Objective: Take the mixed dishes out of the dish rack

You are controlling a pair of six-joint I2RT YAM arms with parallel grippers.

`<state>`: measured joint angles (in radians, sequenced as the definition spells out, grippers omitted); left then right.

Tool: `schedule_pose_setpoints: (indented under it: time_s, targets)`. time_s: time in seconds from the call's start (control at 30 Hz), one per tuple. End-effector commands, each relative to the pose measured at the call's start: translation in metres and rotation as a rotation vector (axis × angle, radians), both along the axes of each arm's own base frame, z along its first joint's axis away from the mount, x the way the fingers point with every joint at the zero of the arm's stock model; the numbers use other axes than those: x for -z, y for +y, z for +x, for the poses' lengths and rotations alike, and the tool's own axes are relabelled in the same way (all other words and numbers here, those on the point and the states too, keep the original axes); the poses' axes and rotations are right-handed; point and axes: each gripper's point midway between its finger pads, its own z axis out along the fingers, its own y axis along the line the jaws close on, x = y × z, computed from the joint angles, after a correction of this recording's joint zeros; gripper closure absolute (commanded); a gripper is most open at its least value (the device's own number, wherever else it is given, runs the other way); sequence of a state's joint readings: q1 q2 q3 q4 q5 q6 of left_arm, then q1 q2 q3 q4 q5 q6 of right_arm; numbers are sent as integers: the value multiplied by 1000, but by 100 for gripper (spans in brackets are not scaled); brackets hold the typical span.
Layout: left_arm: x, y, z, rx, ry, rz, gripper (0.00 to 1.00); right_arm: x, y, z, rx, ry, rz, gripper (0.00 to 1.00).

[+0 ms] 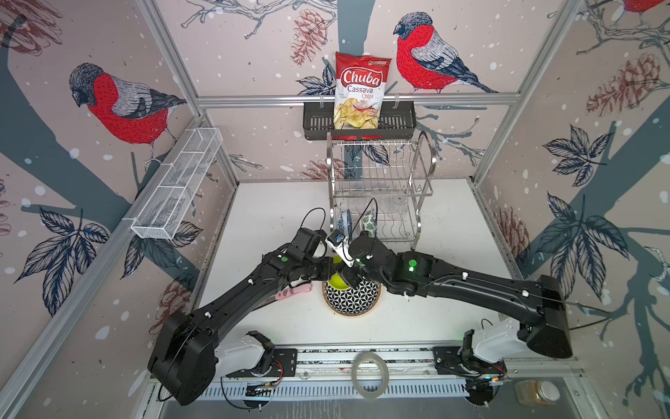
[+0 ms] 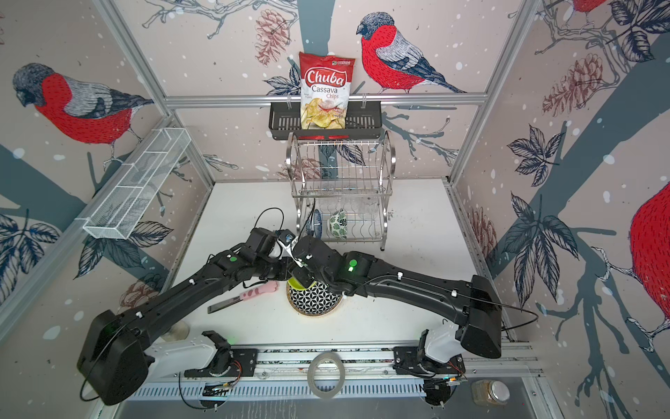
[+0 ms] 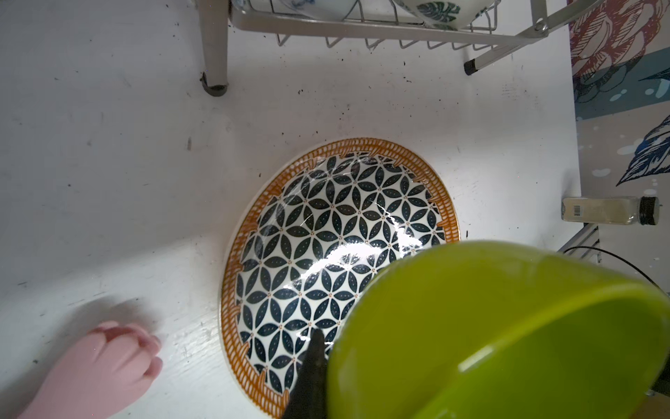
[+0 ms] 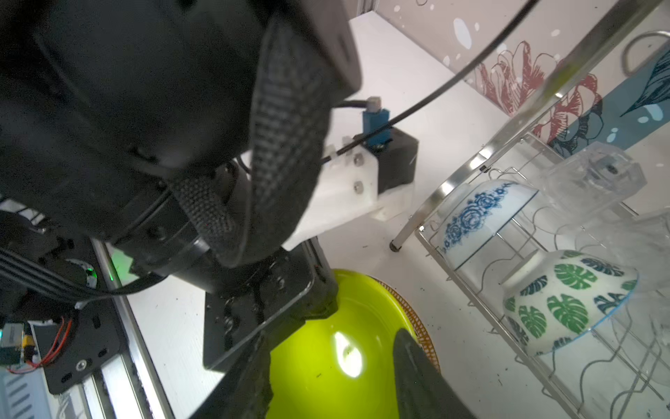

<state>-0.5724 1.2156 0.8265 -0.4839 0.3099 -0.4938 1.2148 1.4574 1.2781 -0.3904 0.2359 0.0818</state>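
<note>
A lime bowl [image 3: 507, 326] hangs tilted just over the black-and-white geometric plate [image 3: 326, 235], which lies flat on the white table. My left gripper [image 3: 326, 348] is shut on the bowl's rim; only one dark finger shows, against the outer wall. My right gripper [image 4: 337, 344] stands open over the bowl's inside [image 4: 344, 362], jaws apart. In both top views the two arms meet at the bowl [image 1: 337, 281] [image 2: 299, 284]. The dish rack [image 1: 380, 181] stands behind them. Its lower shelf holds a blue-floral bowl [image 4: 478, 214], a green-leaf bowl [image 4: 569, 297] and clear glasses [image 4: 594, 181].
A pink paw-handled utensil [image 1: 297, 290] lies left of the plate. A black wall basket [image 1: 315, 119] with a chips bag hangs above the rack. A white mesh basket [image 1: 177, 185] is on the left wall. A tape roll [image 1: 369, 373] and a jar [image 1: 536, 391] sit at the front.
</note>
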Motion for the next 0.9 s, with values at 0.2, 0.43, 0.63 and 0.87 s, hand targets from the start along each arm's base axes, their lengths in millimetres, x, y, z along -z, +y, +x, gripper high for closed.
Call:
schedule_pose_setpoints:
  time_s: [0.2,0.43,0.63,0.87]
  targets:
    - [-11,1,11,-24,-45,14,100,-4,-48,47,263,86,106,43]
    - [-17,3,16,-28,-56,38,100,18,-30,52,245,215,81,42]
    - [-25,5,17,-18,-81,53,100,63,-18,58,284,278,-108,52]
    - [-26,5,16,-7,-101,47,100,69,3,52,267,265,-121,74]
